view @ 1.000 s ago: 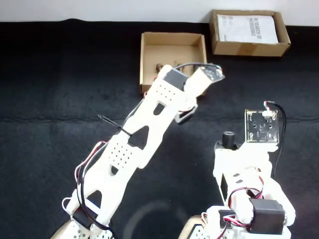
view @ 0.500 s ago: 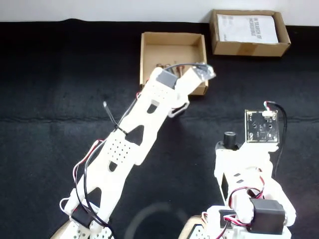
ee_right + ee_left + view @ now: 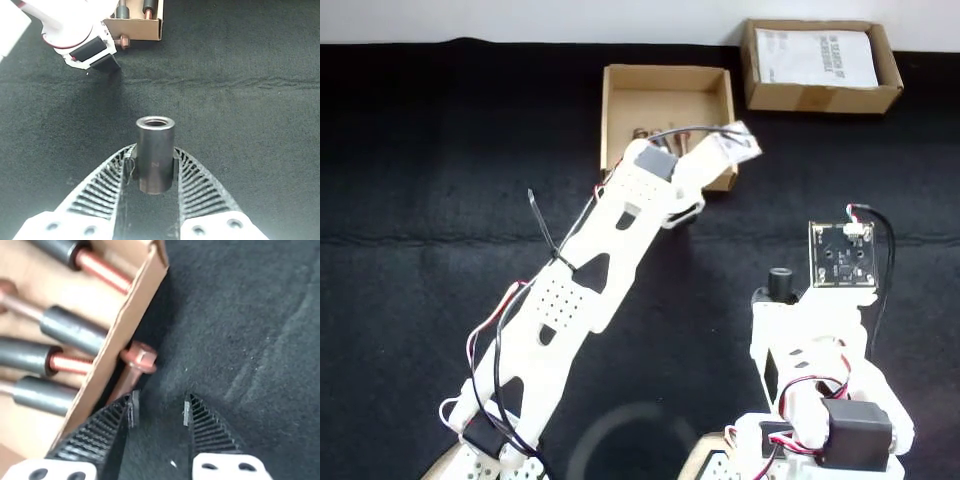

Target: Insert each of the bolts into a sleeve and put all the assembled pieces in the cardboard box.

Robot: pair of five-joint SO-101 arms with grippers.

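Note:
The open cardboard box [image 3: 667, 74] stands at the far middle of the table and holds several dark sleeves with copper bolts in them [image 3: 65, 330]. A loose copper bolt [image 3: 137, 360] lies on the black mat against the outside of the box wall [image 3: 131, 315], also seen as the bolt [image 3: 123, 43]. My left gripper [image 3: 159, 407] is open just short of the bolt's head, nothing between its fingers. My right gripper [image 3: 152, 172] is shut on an upright dark sleeve [image 3: 155, 152] near the front right; the sleeve [image 3: 779, 281] stands up from that arm.
A second cardboard box [image 3: 820, 65] with a white sheet in it sits at the far right. The left arm [image 3: 590, 280] stretches diagonally across the middle of the black mat [image 3: 420, 200]. The table's left half is bare mat.
The left arm has swung a little farther away, bringing its wrist up against the box's near right corner. The right arm has kept still with the sleeve.

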